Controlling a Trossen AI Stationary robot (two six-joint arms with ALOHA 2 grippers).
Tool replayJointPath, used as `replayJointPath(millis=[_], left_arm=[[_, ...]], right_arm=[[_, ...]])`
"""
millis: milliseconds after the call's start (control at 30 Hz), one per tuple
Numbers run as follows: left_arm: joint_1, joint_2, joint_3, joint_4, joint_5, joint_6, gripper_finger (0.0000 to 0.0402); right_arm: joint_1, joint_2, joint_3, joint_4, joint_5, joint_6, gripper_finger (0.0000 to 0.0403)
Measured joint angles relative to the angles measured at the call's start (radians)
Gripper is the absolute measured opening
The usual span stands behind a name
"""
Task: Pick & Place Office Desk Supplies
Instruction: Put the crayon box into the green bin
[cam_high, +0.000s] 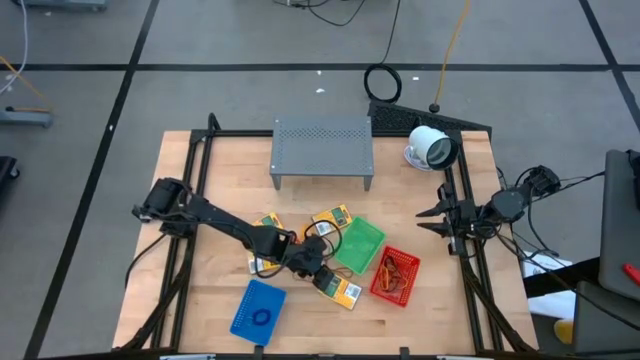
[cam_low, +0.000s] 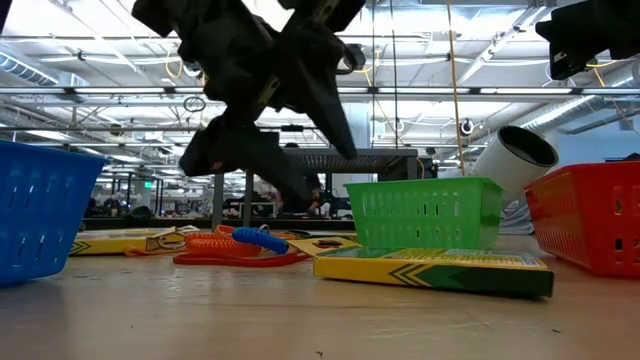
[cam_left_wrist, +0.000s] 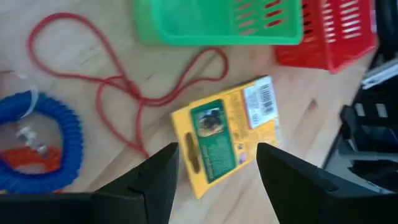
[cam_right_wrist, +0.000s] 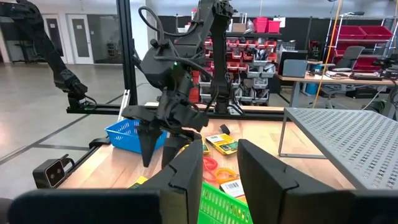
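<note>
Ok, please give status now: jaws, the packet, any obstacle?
Left gripper open above yellow packet, not gripping. Right gripper waits at table edge, empty. Red band beside packet, green basket close.

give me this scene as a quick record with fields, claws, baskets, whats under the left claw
left claw: open, hovering over the flat yellow packet with green label, not touching it
right claw: parked at the table's right edge, holding nothing
baskets: green plastic basket at centre, red plastic basket to its right, blue plastic basket near the front edge
loose items: thin red rubber band and blue coiled cord beside the packet
back of table: grey perforated metal shelf, white round cup-like container
</note>
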Motion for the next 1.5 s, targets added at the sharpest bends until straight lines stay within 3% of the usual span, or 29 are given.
replayJointPath(millis=[467, 800, 1167, 1333, 1500], left_arm=[[0.010, 0.064, 0.001, -0.017, 0.039, -0.041, 0.0225], [0.010, 0.133, 0.009, 0.118, 0.095, -0.076, 0.0225], [0.001, 0.138, 0.008, 0.146, 0.103, -0.077, 0.0221], [0.001, 0.138, 0.008, 0.149, 0.095, -0.074, 0.0170], [0.001, 0.138, 0.008, 0.159, 0.077, -0.062, 0.0078]], right_arm=[[0.000, 0.000, 0.000, -0.001, 0.000, 0.000, 0.0095], [0.000, 0.000, 0.000, -0.006, 0.000, 0.000, 0.0094], [0.000, 0.000, 0.000, -0.005, 0.000, 0.000, 0.0097], [0.000, 0.000, 0.000, -0.006, 0.000, 0.000, 0.0094], [0.000, 0.000, 0.000, -0.006, 0.000, 0.000, 0.0097]])
